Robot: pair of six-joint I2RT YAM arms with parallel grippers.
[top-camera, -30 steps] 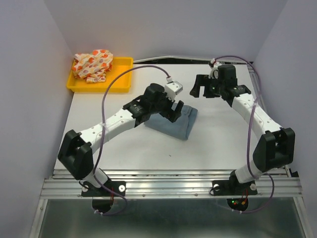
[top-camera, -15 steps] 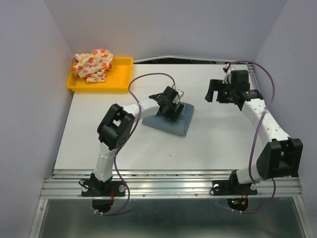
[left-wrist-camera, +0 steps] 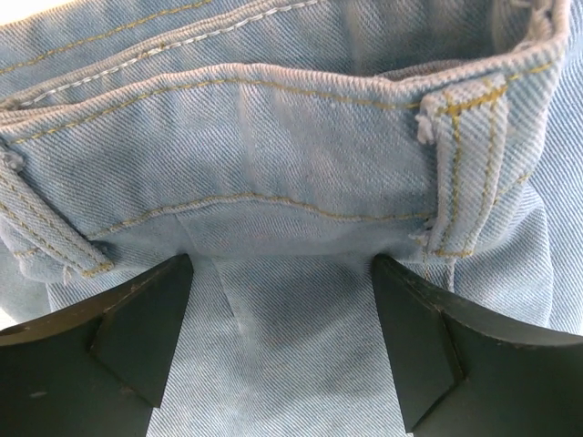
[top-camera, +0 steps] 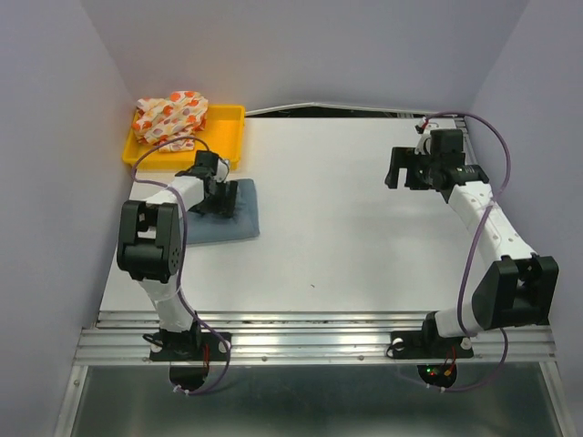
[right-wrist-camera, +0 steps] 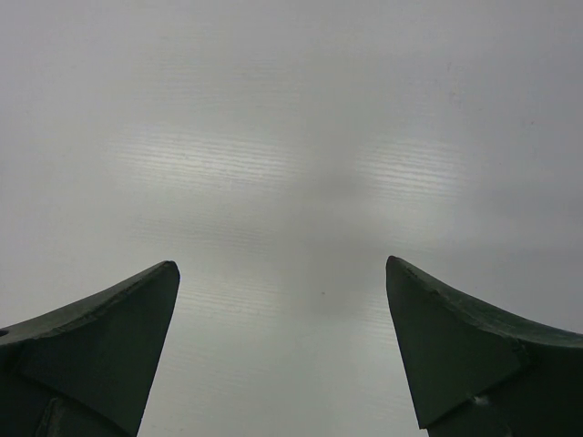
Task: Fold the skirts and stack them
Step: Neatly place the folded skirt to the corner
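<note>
We see the folded denim skirt (top-camera: 241, 218) at the desk's (top-camera: 346, 237) 9 o'clock side, with the left gripper (left-wrist-camera: 282, 259) spread wide over its waistband. The spotted skirt (top-camera: 170, 116) lies bunched in the yellow tray (top-camera: 228, 137) at 11 o'clock. The right gripper (right-wrist-camera: 281, 262) hangs wide open at 2 o'clock.

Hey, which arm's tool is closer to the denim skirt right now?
Left. The left tool is down on the denim skirt, open; the right tool is far off across the table, over bare surface.
</note>
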